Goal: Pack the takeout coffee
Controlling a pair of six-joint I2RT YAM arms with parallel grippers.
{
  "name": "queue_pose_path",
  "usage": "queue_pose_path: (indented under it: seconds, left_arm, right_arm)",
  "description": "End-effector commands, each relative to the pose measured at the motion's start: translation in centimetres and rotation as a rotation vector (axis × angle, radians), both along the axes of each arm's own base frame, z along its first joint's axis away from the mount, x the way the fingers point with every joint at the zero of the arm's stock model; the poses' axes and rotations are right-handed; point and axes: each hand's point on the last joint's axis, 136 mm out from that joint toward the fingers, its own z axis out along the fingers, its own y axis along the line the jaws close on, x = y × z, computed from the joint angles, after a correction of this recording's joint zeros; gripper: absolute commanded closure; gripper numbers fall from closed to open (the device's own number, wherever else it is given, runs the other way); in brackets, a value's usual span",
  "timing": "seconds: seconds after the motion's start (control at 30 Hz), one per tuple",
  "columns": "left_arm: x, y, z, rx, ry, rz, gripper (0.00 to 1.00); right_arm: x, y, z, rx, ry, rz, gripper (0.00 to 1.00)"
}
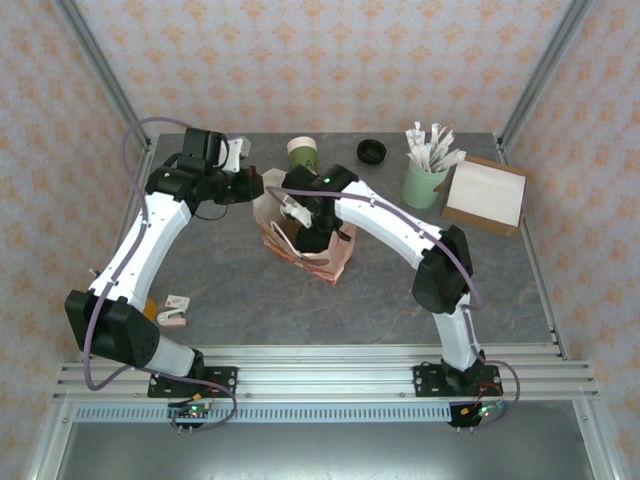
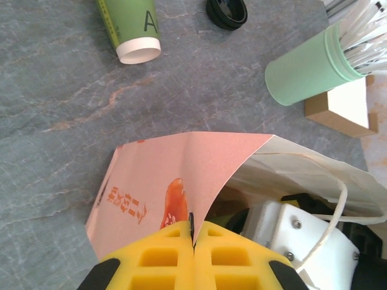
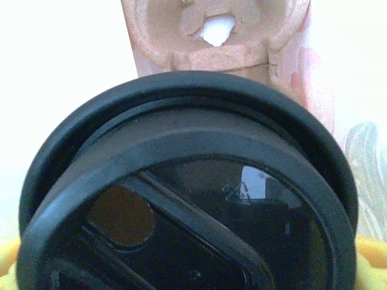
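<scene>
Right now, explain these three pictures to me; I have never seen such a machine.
Two robot arms are bolted at a table's near edge. One picture looks down from above; the other two come from a camera on each wrist. The left claw is shut on a paper bag's edge, holding it open. The right claw reaches into the bag, gripping a cup with a black lid. Behind stand an open green cup, a loose lid, a mint cup of sticks and a box.
</scene>
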Motion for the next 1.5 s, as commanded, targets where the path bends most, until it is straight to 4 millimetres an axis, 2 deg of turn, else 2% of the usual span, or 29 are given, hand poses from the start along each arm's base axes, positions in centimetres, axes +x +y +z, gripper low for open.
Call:
queue_pose_path:
  seconds: [0.0, 0.1, 0.17, 0.27, 0.43, 0.57, 0.73, 0.83, 1.07, 1.23, 1.37, 1.47]
  left_arm:
    - [0.7, -1.8, 2.5, -0.078, -0.071, -0.039, 1.0]
    - [0.4, -2.7, 2.1, -0.073, -0.056, -0.056, 1.0]
    - [0.6, -2.9, 2.2, -0.081, -0.056, -0.054, 1.0]
    - [0.8, -2.9, 2.4, -0.063, -0.059, -0.058, 1.0]
    - [0.9, -1.7, 1.2, 0.033, -0.045, -0.042, 1.0]
    - [0.9, -2.2, 0.8, 0.047, -0.043, -0.064, 1.0]
    - [0.5, -4.2, 1.2, 0.011, -0.056, -0.097, 1.0]
    - [0.4, -4.2, 1.2, 0.005, -0.057, -0.082, 1.0]
    - [-0.2, -4.7, 2.1, -0.065, -0.021, -0.064, 1.0]
    - [-1.1, -5.5, 2.4, -0.135, 0.016, -0.064, 1.0]
    - [-1.9, -5.3, 2.9, -0.127, 0.015, -0.077, 1.0]
    - [-1.8, -4.8, 3.3, -0.103, 0.011, -0.076, 1.0]
  right_arm:
    - [-0.1, -0.3, -0.3, -0.066, 0.058, -0.043, 0.64]
    - [1.3, 2.3, 1.8, 0.041, 0.028, -0.086, 0.65]
    - [1.5, 3.3, 2.0, 0.076, 0.039, -0.09, 0.65]
    - [1.0, 3.7, 1.8, 0.095, 0.071, -0.089, 0.65]
    - [0.2, 4.2, 5.4, 0.19, 0.062, -0.076, 0.64]
    - [-0.5, 4.6, 6.9, 0.25, 0.086, -0.116, 0.65]
    - [0.2, 6.5, 5.2, 0.298, 0.129, -0.195, 0.65]
    - [0.2, 7.1, 5.0, 0.3, 0.168, -0.238, 0.65]
    - [1.3, 6.6, 4.9, 0.28, 0.143, -0.409, 0.65]
    - [3.8, 6.6, 2.8, 0.26, 0.067, -0.559, 0.66]
    - [4.3, 5.7, 0.5, 0.168, 0.049, -0.595, 0.66]
    - [3.7, 5.4, -0.9, 0.127, 0.044, -0.525, 0.65]
